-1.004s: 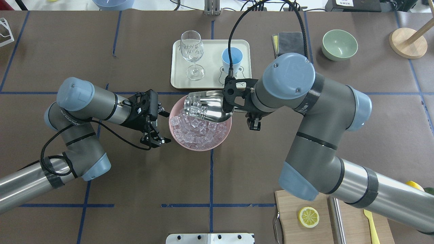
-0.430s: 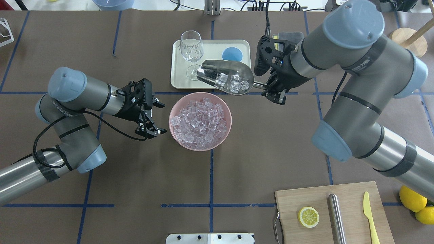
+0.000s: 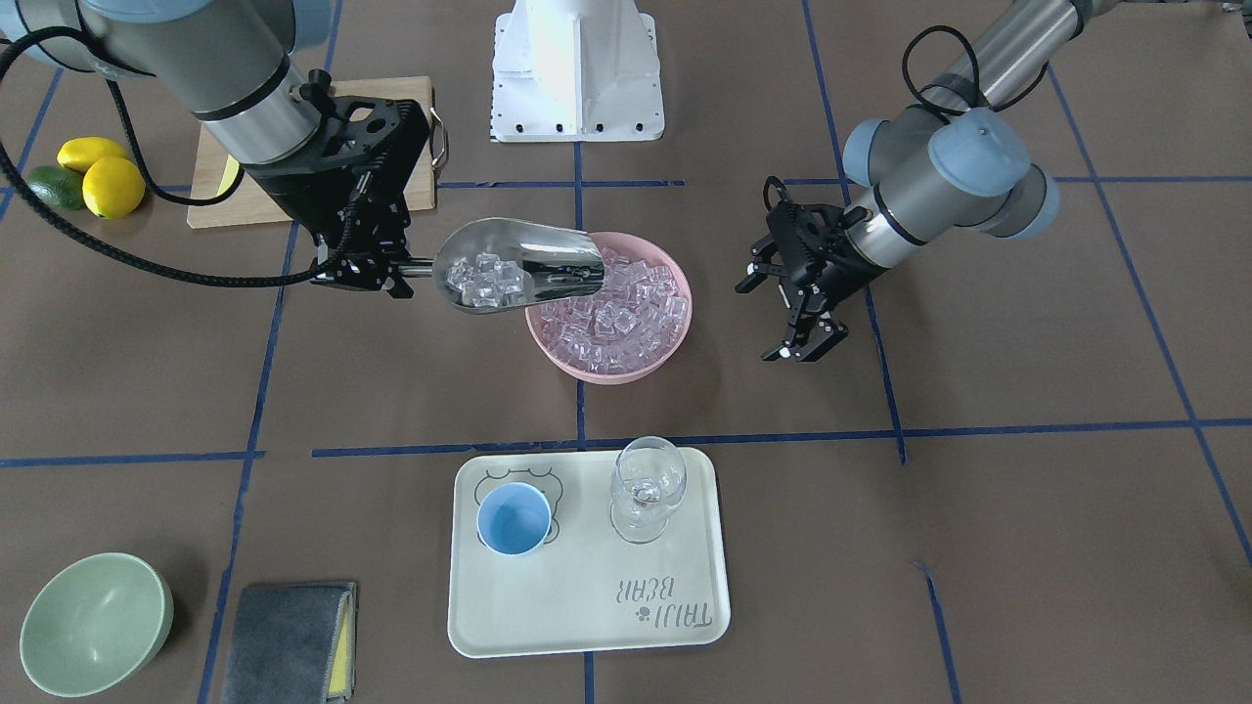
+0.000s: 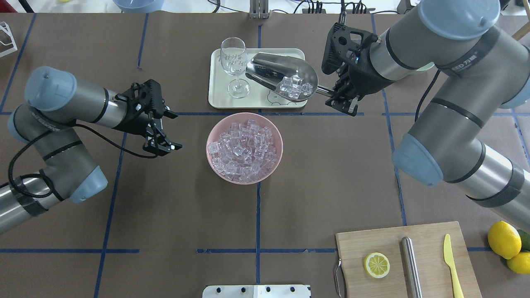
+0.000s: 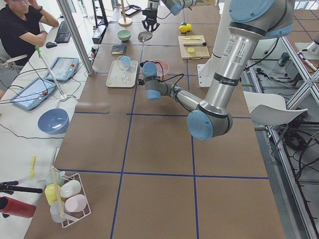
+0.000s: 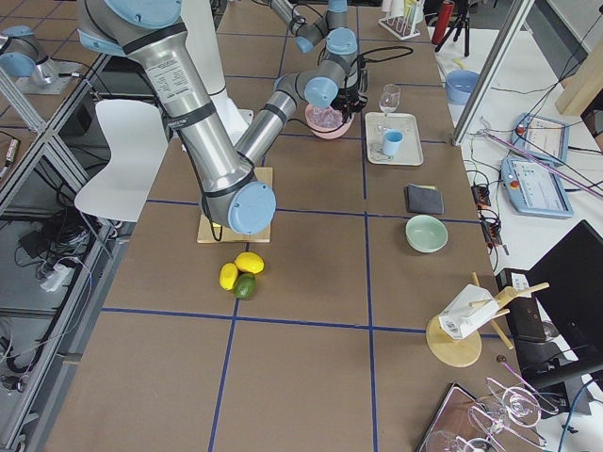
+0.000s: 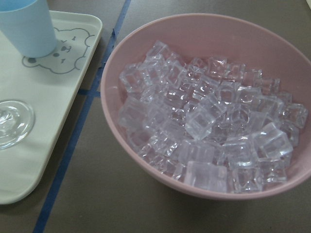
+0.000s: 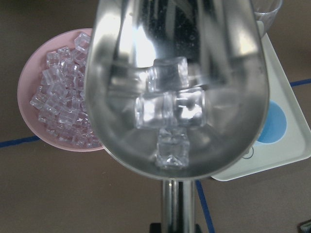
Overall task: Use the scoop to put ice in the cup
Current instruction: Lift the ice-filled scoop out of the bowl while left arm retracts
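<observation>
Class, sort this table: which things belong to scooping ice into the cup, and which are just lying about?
Belong: scoop, ice, cup, pink bowl.
Lying about: wine glass, green bowl, grey cloth, cutting board, lemon half, yellow knife.

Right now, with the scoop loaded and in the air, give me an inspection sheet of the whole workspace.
surface: brown paper-covered table, blue tape grid, nothing spilled seen.
job's things: scoop held in the air, carrying a few ice cubes; cup upright on the tray, no ice seen inside; pink bowl full of cubes.
clutter: wine glass beside the cup; green bowl; grey cloth; cutting board with lemon half, steel cylinder, yellow knife.
grippers: right gripper shut on the scoop's handle; left gripper open, empty, beside the pink bowl.
cables: black cable hangs slack from the right wrist.
surroundings: person seated at a side desk.
</observation>
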